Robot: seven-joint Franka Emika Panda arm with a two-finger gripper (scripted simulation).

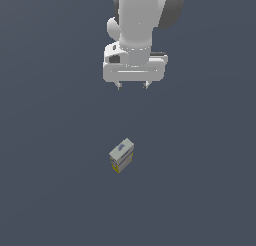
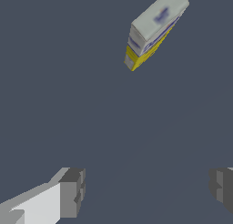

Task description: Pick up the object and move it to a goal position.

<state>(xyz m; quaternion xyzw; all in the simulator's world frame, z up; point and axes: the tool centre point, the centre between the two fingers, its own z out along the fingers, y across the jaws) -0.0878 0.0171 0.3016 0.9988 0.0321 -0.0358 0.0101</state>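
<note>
While the gripper [image 1: 132,85] hangs released, its 2 fingers [image 2: 73,191] spread wide on nothing, 1 box [image 1: 121,155] lies on the floor [image 1: 50,140] well apart, ahead of the fingertips, its long axis skewed diagonally to their closing line.

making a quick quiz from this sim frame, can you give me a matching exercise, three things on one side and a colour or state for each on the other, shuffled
Column 1:
1. box
2. gripper
3. floor

Column 2:
A. open, holding nothing
B. plain dark blue-grey
C. grey-white with yellow edges, lying apart from the arm

Pairs: 1-C, 2-A, 3-B
</note>
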